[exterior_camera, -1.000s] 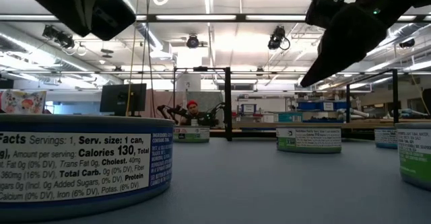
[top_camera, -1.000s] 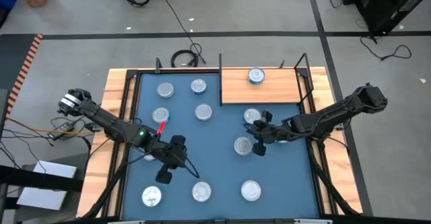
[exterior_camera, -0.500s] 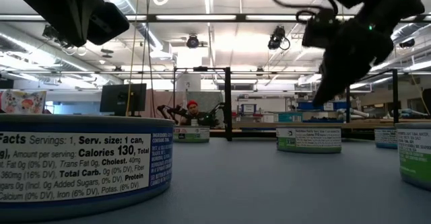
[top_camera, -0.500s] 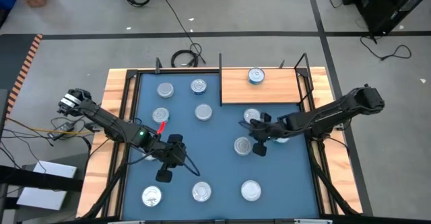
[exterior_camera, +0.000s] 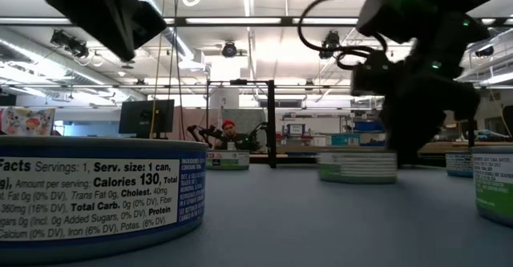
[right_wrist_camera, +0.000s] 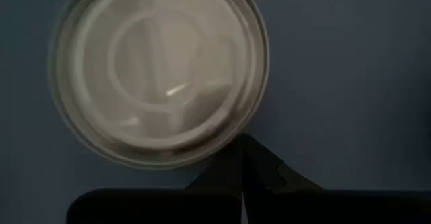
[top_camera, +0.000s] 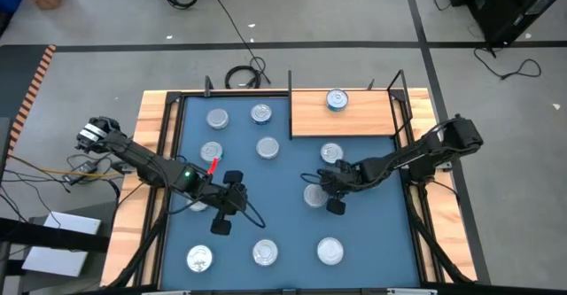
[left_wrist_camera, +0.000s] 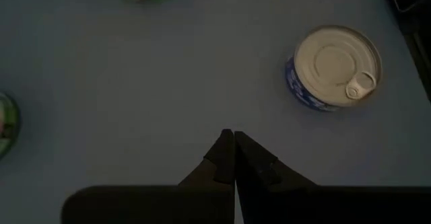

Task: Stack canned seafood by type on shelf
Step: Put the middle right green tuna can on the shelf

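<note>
The big blue mat (top_camera: 283,233) holds many small round tins with shiny silver lids. One tin with a blue side (top_camera: 337,99) sits alone on the flat light-brown wooden board (top_camera: 306,118) at the far side, well apart from both arms. The right gripper (top_camera: 330,195) has its fingers pressed together, holding nothing, just beside a silver tin (top_camera: 314,194) in the middle of the mat. The left gripper (top_camera: 223,215) is pinched closed and empty too, over bare mat. A tin with a blue label (left_wrist_camera: 333,66) stands near it. Black posts (top_camera: 400,86) rise beside the board.
</note>
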Robot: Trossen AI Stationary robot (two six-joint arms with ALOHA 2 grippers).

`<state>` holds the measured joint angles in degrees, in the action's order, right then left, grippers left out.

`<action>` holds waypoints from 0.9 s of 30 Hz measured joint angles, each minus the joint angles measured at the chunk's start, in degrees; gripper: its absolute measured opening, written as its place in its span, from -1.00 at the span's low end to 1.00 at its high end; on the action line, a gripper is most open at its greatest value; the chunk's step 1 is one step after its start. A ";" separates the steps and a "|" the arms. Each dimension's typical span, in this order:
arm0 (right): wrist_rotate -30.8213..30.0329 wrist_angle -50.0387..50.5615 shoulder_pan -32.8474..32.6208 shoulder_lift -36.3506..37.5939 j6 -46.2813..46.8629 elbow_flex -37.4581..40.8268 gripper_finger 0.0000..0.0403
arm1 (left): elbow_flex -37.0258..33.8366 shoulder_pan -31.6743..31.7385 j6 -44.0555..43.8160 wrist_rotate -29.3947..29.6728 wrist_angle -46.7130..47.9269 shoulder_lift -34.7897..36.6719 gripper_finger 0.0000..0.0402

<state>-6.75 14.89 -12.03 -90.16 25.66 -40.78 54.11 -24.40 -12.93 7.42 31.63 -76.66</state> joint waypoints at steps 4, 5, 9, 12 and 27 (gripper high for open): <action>0.99 -2.95 -0.02 -1.56 -2.97 -2.68 -0.98 | -0.04 1.11 2.43 0.07 -1.47 0.00 -0.99; 1.06 -3.18 -0.02 -2.06 -3.54 -3.30 -0.98 | -0.20 1.38 3.05 0.05 -2.58 -0.14 -0.99; 1.06 -3.86 0.00 -4.58 -6.23 -6.59 -0.98 | -3.87 2.26 5.28 -0.32 -8.88 -0.63 -0.99; 2.03 -3.64 0.00 -7.19 -7.77 -8.84 -0.98 | -7.08 3.08 6.76 -0.57 -13.97 -1.31 -0.99; 3.93 -8.45 0.80 -14.42 -15.47 -18.16 -0.98 | -9.34 6.79 19.89 -1.83 -26.76 -4.55 -0.98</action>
<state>-2.82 6.44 -11.23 -104.57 10.18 -58.94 44.77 -17.61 6.96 5.59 4.87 -81.21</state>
